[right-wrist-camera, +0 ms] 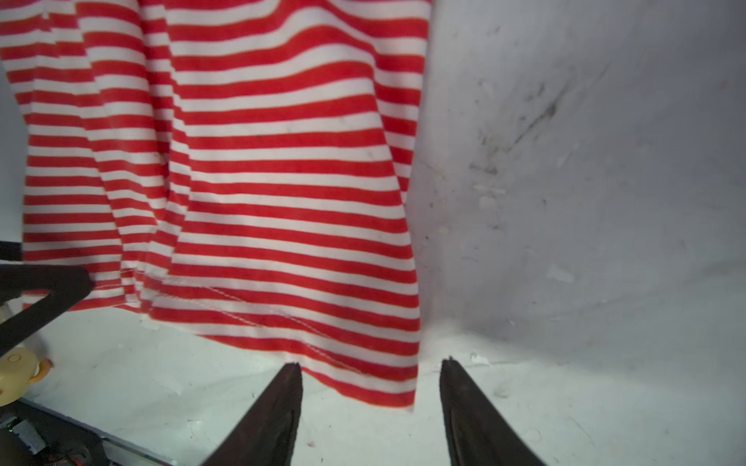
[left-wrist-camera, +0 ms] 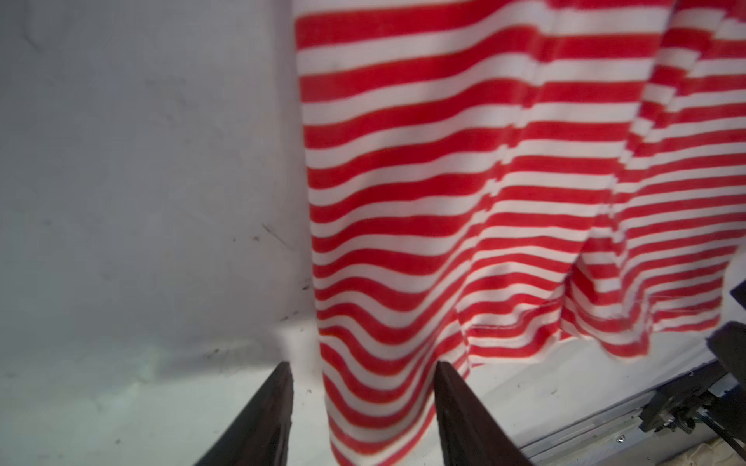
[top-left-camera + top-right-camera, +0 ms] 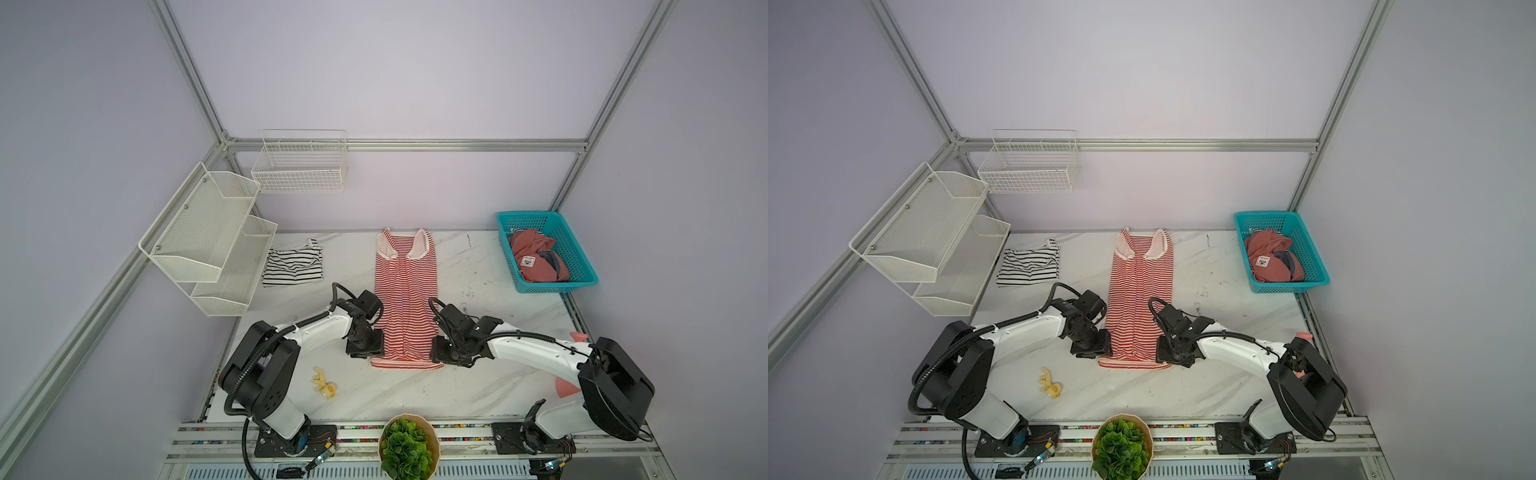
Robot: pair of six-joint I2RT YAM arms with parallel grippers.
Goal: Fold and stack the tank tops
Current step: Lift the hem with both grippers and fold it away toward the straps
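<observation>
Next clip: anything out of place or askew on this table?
Two things. The red-striped top is folded unevenly: at its near hem a lower layer sticks out past the folded-in flaps. A small yellow toy, no part of the laundry, lies loose on the table, near left.

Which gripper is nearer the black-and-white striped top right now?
Left. The left gripper is at the near left corner of the red-and-white top, the side where the black-and-white top lies; the right gripper is at the near right corner, farther off.
</observation>
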